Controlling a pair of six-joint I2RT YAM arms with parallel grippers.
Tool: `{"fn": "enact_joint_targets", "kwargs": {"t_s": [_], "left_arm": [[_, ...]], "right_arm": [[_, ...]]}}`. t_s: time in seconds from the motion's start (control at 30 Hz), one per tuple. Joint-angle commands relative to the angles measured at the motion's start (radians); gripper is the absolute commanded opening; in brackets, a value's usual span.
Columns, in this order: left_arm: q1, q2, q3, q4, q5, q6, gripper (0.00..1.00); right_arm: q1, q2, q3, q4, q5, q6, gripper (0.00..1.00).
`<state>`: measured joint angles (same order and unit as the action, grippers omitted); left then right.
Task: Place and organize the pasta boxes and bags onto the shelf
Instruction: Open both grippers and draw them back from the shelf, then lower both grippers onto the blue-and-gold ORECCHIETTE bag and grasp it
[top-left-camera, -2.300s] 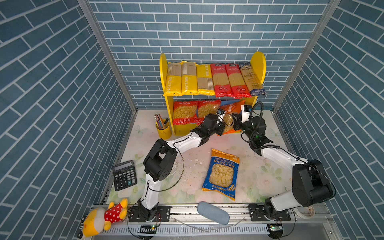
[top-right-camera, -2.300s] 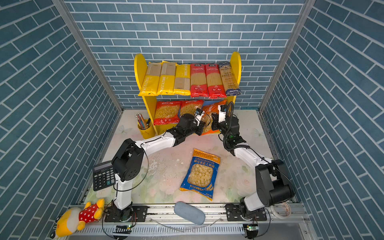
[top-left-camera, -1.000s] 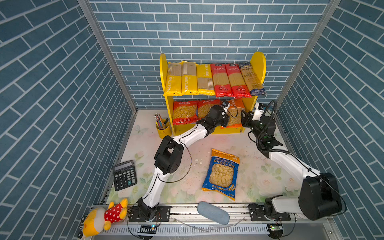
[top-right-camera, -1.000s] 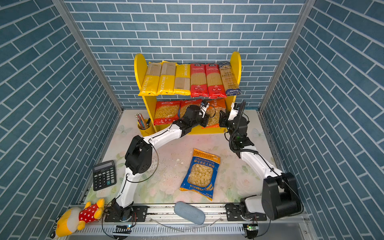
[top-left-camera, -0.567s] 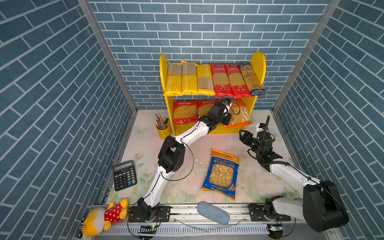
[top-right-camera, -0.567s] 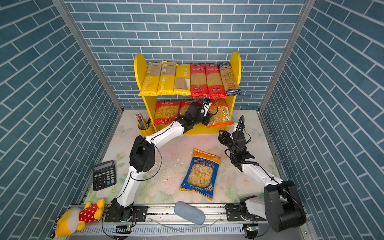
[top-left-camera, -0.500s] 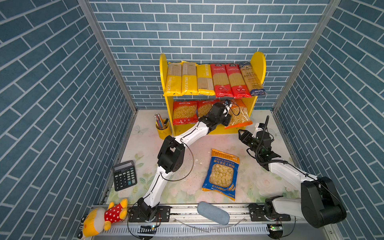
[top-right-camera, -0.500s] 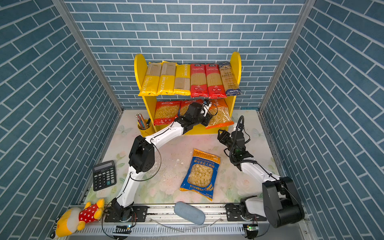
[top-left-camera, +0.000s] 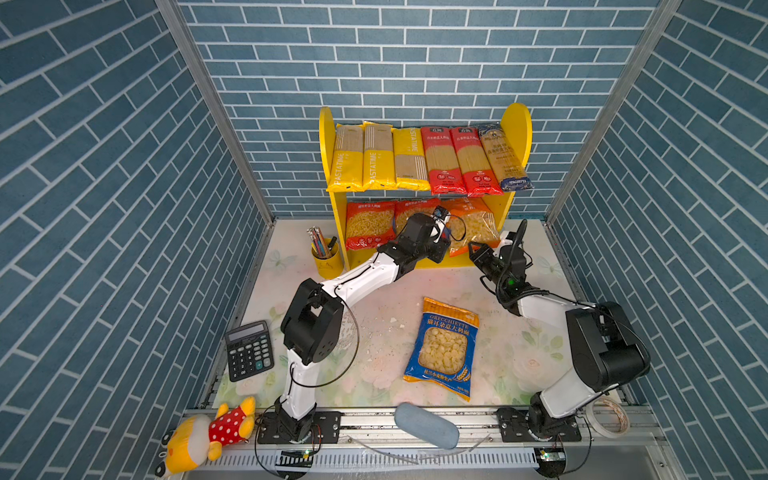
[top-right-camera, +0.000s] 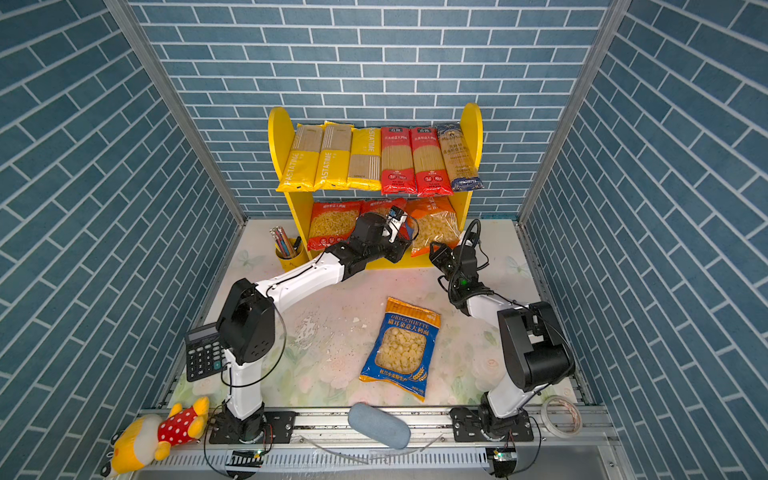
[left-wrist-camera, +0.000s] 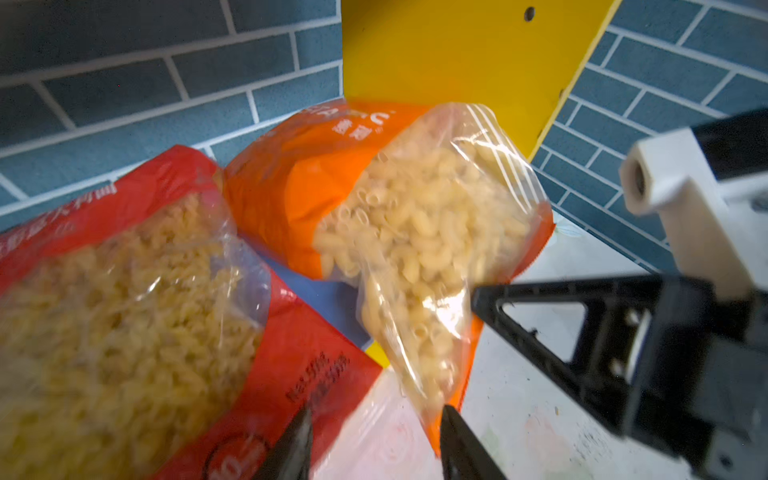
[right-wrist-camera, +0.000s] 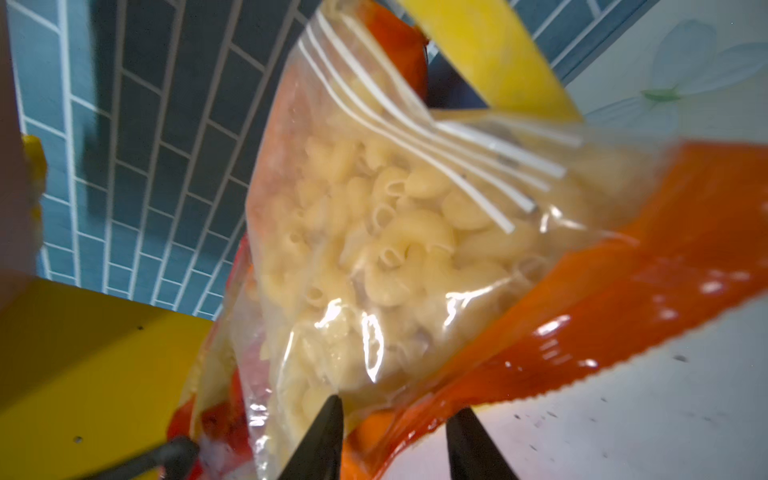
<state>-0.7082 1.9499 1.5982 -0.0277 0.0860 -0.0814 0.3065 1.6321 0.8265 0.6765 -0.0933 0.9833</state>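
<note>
1. Yellow round-topped side panels frame the small two-tier wooden shelf (top-left-camera: 517, 124), which stands at the back edge of the floral table top (top-left-camera: 415, 286).
2. Six long narrow packs lie side by side on its upper board. Each long axis runs back to front and each front end hangs over the board's front edge.
   - From the left end come three yellow plastic spaghetti packs (top-left-camera: 376, 158), then two red plastic spaghetti packs (top-left-camera: 442, 162).
   - One dark-blue spaghetti pack (top-left-camera: 503, 160) lies at the right end, its front end slanting slightly rightward.
3. "PASTATIME" runs lengthwise on the yellow packs and "SPAGHETTI" crosses the dark-blue pack's front end. The white characters on the red packs are too small to read.
4. On the lower board a red plastic pasta bag (top-left-camera: 370, 224) lies at the left end. A second red pasta bag (left-wrist-camera: 124, 311) lies in the middle and an orange plastic macaroni bag (top-left-camera: 473, 224) at the right end.
   - The orange bag's long axis runs back to front, and its clear lower end droops over the board's front edge.
   - Its white lettering is blurred.
5. A blue plastic pasta bag (top-left-camera: 442, 345) lies flat mid-table, well apart from the shelf. Its long axis is slightly slanted, and the top, printed "ORECCHIETTE", points toward the shelf.
6. The left gripper (left-wrist-camera: 376, 432) has its jaws spread and clamps nothing. One fingertip is just beside the orange bag's lower corner.
7. The right gripper (right-wrist-camera: 392, 424) also has its jaws apart. The orange bag's crimped lower edge lies between the fingertips, and contact cannot be told.
</note>
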Motion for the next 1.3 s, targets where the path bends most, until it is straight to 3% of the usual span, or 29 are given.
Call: {"fn": "enact_joint_targets", "kwargs": {"t_s": [0.0,0.17,0.53,0.73,0.77,0.9,0.97,1.27], "left_arm": [[-0.015,-0.077,-0.087,0.084,-0.023,-0.036,0.51],[-0.016,-0.178,-0.234,0.16,-0.031,-0.127,0.51],[-0.028,-0.367,-0.475,0.171,-0.051,-0.184,0.51],[-0.022,-0.447,-0.537,0.122,-0.085,-0.185,0.54],[-0.021,-0.454,-0.543,0.109,-0.085,-0.189,0.55],[-0.017,-0.496,-0.569,0.04,-0.075,-0.213,0.59],[-0.014,-0.516,-0.585,0.003,-0.08,-0.226,0.6],[-0.008,-0.588,-0.716,-0.071,-0.041,-0.334,0.62]], "right_arm": [[0.001,0.026,0.131,0.082,-0.026,0.016,0.3],[-0.007,0.064,0.216,-0.029,-0.008,0.009,0.21],[-0.017,0.006,0.046,0.009,-0.01,0.075,0.2],[-0.036,-0.06,0.003,-0.031,0.025,0.057,0.08],[-0.039,-0.069,-0.001,-0.031,0.027,0.057,0.09],[-0.041,-0.107,0.013,-0.067,-0.057,0.032,0.37],[-0.041,-0.132,0.009,-0.125,-0.087,0.034,0.45],[-0.006,-0.341,-0.211,-0.344,-0.102,0.061,0.49]]}}
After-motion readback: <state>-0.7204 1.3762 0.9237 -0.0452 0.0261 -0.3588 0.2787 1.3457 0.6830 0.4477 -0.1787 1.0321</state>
